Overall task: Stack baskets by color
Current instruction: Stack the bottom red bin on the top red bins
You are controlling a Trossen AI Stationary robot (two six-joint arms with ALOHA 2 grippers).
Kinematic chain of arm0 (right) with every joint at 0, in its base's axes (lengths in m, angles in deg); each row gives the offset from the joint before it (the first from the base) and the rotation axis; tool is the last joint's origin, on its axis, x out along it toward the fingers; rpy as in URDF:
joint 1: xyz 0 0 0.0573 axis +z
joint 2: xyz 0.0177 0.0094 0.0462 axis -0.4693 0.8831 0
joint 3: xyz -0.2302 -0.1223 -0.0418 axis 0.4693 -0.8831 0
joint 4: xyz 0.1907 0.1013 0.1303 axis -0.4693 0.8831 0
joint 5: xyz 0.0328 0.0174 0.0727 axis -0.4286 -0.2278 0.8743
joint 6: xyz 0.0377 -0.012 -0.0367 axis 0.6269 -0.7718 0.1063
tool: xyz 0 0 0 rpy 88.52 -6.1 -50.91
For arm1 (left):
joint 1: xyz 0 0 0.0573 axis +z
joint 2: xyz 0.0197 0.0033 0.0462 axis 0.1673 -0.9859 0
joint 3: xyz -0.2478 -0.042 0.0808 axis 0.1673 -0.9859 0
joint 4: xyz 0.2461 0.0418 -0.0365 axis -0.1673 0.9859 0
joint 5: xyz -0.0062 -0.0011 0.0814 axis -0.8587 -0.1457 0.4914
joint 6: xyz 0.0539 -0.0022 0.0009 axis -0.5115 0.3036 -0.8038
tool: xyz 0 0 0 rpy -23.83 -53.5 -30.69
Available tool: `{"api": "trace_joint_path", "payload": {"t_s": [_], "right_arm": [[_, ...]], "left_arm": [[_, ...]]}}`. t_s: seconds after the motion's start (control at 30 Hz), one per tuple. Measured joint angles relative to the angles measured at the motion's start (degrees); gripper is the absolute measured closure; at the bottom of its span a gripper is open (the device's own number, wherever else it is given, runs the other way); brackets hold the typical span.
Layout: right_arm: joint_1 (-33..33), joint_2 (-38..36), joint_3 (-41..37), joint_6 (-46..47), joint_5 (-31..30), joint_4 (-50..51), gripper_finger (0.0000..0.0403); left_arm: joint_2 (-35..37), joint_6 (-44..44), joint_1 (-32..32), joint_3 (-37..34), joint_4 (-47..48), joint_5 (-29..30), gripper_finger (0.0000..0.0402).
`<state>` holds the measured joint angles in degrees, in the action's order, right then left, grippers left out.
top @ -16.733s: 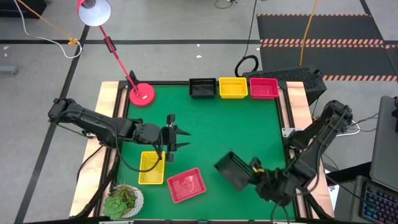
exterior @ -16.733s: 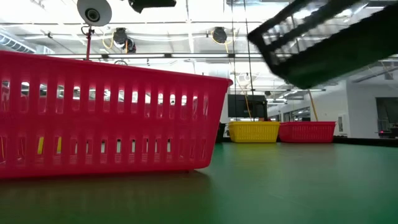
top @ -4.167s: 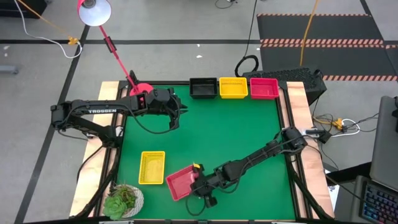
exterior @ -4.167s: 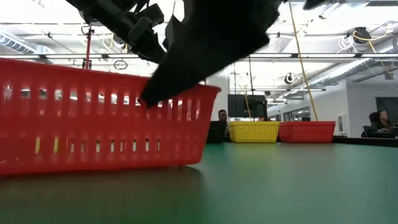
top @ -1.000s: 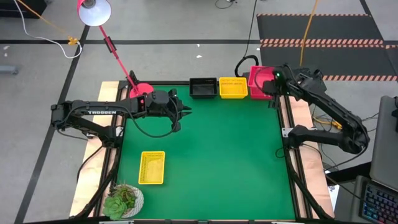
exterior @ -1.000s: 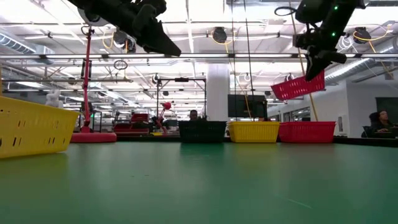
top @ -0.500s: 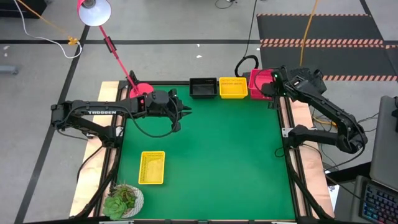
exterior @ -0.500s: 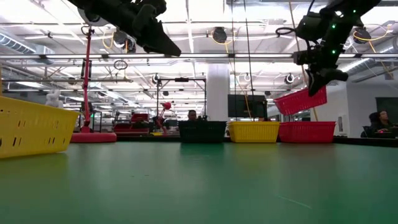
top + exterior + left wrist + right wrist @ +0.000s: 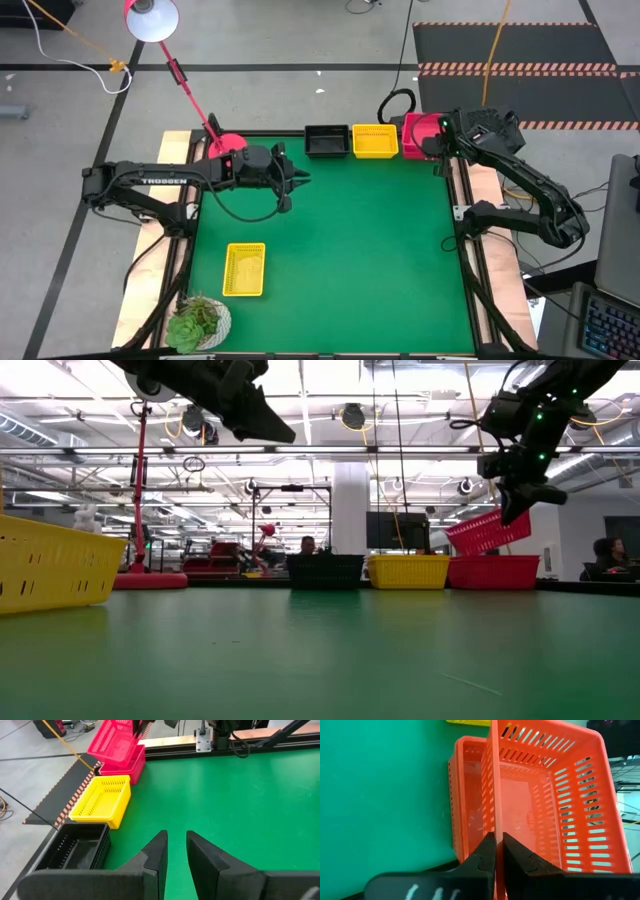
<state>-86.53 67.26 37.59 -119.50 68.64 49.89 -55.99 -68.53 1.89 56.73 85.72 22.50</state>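
Observation:
Three baskets stand in a row at the table's far edge: black (image 9: 326,141), yellow (image 9: 375,140) and red-pink (image 9: 493,572). Just above the red-pink one hangs a second red-pink basket (image 9: 484,532), tilted, with my right gripper (image 9: 515,510) shut on it. Another yellow basket (image 9: 244,268) rests on its bottom near the front left. My left gripper (image 9: 298,182) hovers over the far left of the table, open, with nothing between its fingers (image 9: 159,851). My right gripper pinches one side wall of the upper red-pink basket at its rim (image 9: 493,827), one finger inside the basket and one outside. The fingers slant down from the table's right side. The basket hangs tilted, its low end reaching the red-pink basket (image 9: 465,795) below it.
A round pink lamp base (image 9: 229,150) stands at the far left corner, its arm leaning out over the floor. A green potted plant (image 9: 198,322) sits at the front left corner. The green mat's middle (image 9: 350,240) is bare.
My right gripper has sunk with the red-pink basket toward the red-pink basket at the far right, and the held basket stays tilted.

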Motion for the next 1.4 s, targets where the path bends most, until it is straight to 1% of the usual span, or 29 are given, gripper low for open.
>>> {"api": "trace_joint_path", "payload": {"t_s": [0.13, 0.27, 0.57, 1.17, 1.27, 1.4], "right_arm": [[0.0, 0.0, 0.0, -0.1, 1.5, -0.3, 0.0396], [0.0, 0.0, 0.0, -0.2, 1.5, -0.2, 0.0395], [-0.9, 0.4, 0.0, -1.3, 1.4, -0.2, 0.0373], [-1.1, 4.3, 0.0, 0.1, 1.3, -0.2, 0.037], [-1.1, 4.3, 0.0, 0.2, 1.2, -0.2, 0.0358], [-1.1, 4.3, 0.0, 1.1, -0.8, -0.8, 0.0327]], "left_arm": [[0.0, -0.4, 0.0, 0.0, 0.0, 0.0, 0.0327], [0.0, -0.6, 0.0, 0.0, 0.0, 0.0, 0.0327], [0.0, -0.8, 0.0, 0.0, 0.0, 0.0, 0.0327], [0.0, -0.9, 0.0, 0.0, 0.0, 0.0, 0.0327], [0.0, -0.9, 0.0, 0.0, 0.0, 0.0, 0.0327], [0.0, -0.9, 0.0, 0.0, 0.1, 0.0, 0.0327]]}}
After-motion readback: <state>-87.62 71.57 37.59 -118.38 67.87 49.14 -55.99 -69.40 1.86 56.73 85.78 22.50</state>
